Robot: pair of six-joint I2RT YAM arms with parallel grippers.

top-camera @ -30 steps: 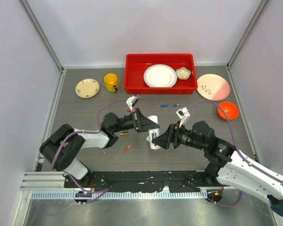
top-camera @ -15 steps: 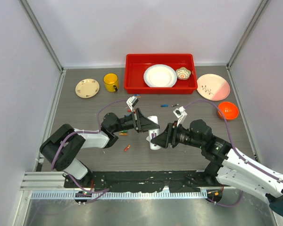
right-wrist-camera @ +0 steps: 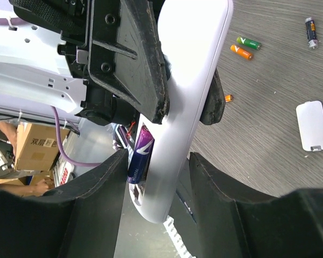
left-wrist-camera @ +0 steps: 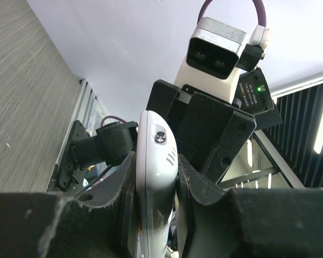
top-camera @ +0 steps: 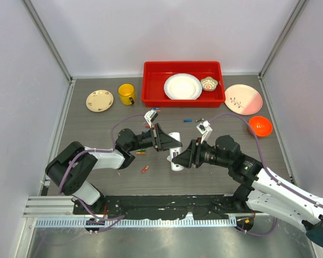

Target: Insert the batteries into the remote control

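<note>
Hanging in the air over the middle of the table, not lying on it: the remote control, pinched by its broad front and back in the left tool, closed tight on it. Sitting right against the remote's open back, down at the low end, one purple battery, looking partly in its slot but maybe not pushed all the way in yet. Reaching around that same end, the right tool, fingers apart with the purple battery and the remote between them; hard to tell if squeezing or only close by. So, as a guess, just the first battery going in, with pushing it home, adding any others and snapping on the back cover left to do. Lying flat on the table beyond the remote, that small white cover, with a green battery and an orange battery side by side near it, and a dark battery well apart from those. More loose batteries dotted about the table in the top view. Far at the back, a red tray. As for writing: tiny letters on the purple battery, too small to read; Chinese words on a brown box off past the table, not clear enough to read; a little label beside a green light on the right arm, also too small.
</note>
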